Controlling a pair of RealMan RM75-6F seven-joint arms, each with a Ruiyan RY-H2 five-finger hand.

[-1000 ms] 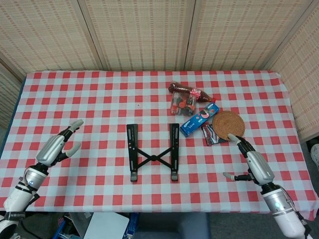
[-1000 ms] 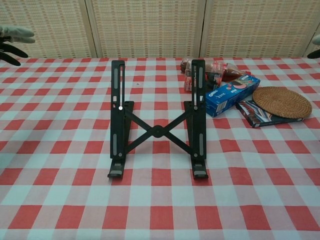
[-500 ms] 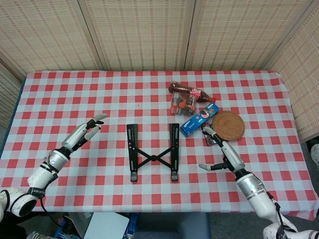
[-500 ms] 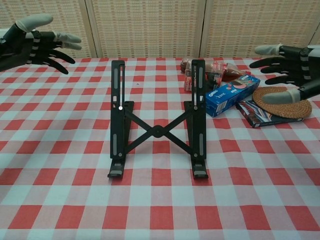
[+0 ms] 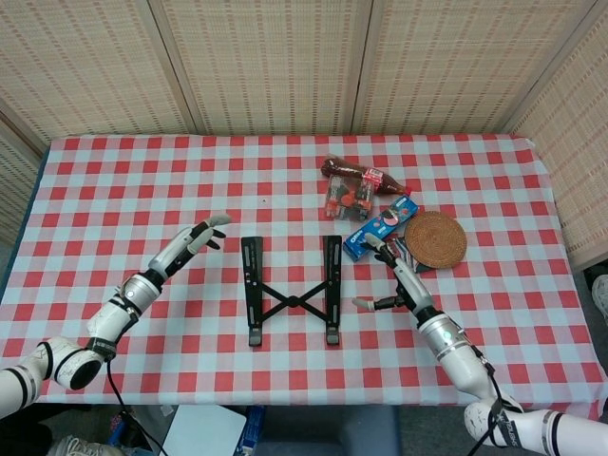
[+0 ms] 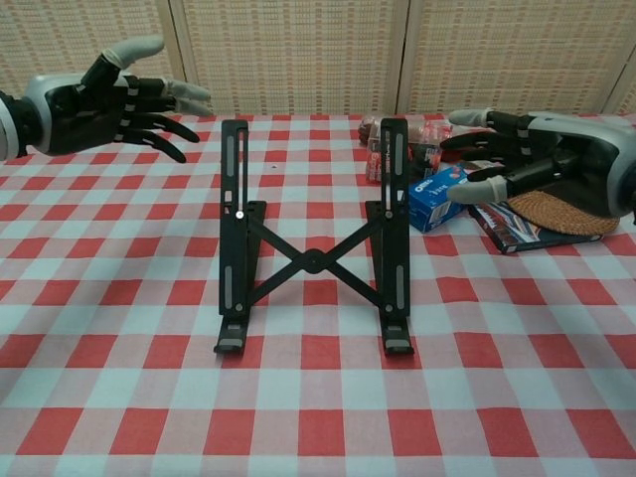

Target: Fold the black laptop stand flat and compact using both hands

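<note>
Both hands are closing in on the stand from either side, nearer to it than half a second ago, while the stand itself is sitting where it was. Covering the table, the red-and-white checked cloth (image 5: 142,180) is carrying the black laptop stand (image 5: 292,290) near its middle, still opened up with its two rails apart and crossed braces between them. To its left the left hand (image 5: 195,237) is hovering with fingers spread, holding nothing. To its right the right hand (image 5: 394,275) is doing likewise, fingers apart, just in front of a blue biscuit box (image 5: 378,229) and a round woven mat (image 5: 435,239).
</note>
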